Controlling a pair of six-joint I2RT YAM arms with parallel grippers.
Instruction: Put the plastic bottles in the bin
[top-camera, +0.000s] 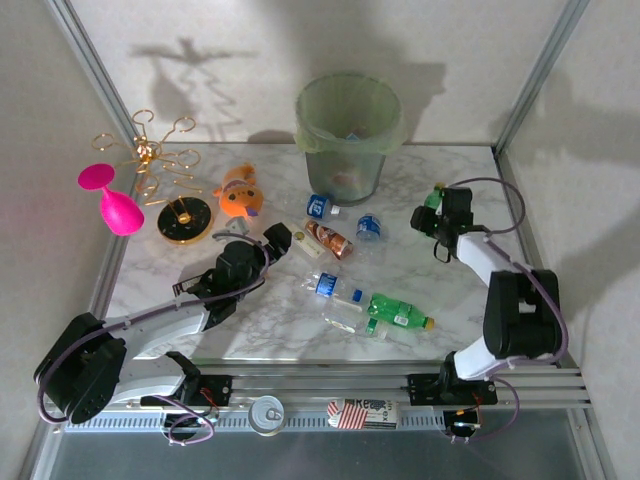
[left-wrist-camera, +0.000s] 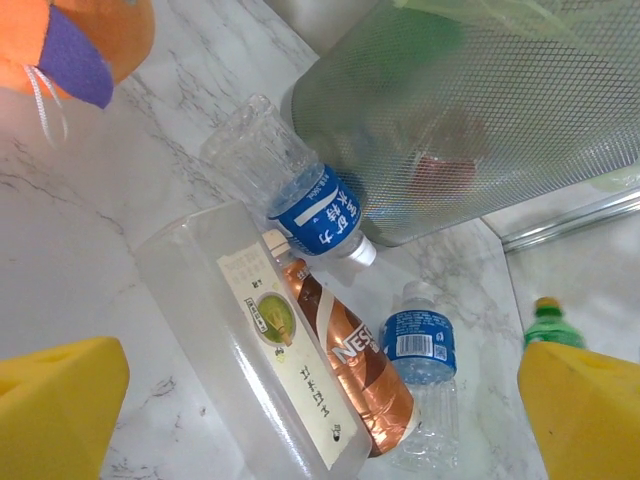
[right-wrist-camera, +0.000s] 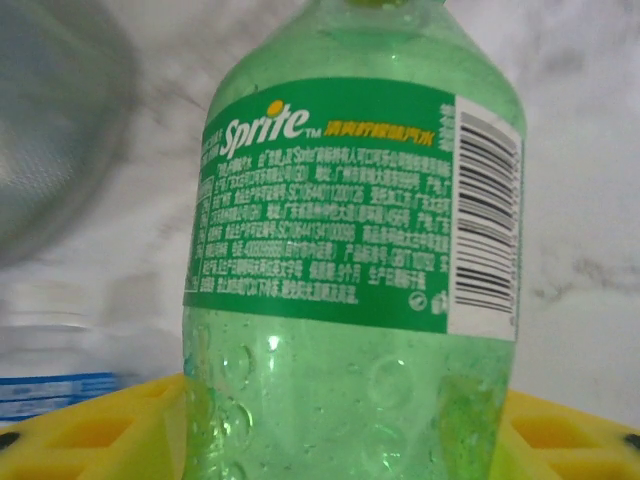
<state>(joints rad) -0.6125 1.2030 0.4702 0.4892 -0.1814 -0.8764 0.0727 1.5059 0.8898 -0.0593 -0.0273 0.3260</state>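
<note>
Right gripper (right-wrist-camera: 335, 440) is closed on the green Sprite bottle (right-wrist-camera: 350, 200), low on its body, right of the bin (top-camera: 345, 170), a hold suited to lifting it over the rim. Left gripper (left-wrist-camera: 320, 410) hangs wide open, empty, left of loose bottles (left-wrist-camera: 300, 340) at the bin's foot, apparently placed for another pick.

White walls (top-camera: 300, 40) with aluminium posts (top-camera: 540, 70) enclose a grey-veined marble tabletop (top-camera: 280, 335), shadows behind.

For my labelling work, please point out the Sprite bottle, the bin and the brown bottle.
Sprite bottle (right-wrist-camera: 330, 200): right wrist view, on its green label.
bin (top-camera: 350, 175): top external view, on its front wall.
brown bottle (left-wrist-camera: 348, 352): left wrist view, on its brown body.
</note>
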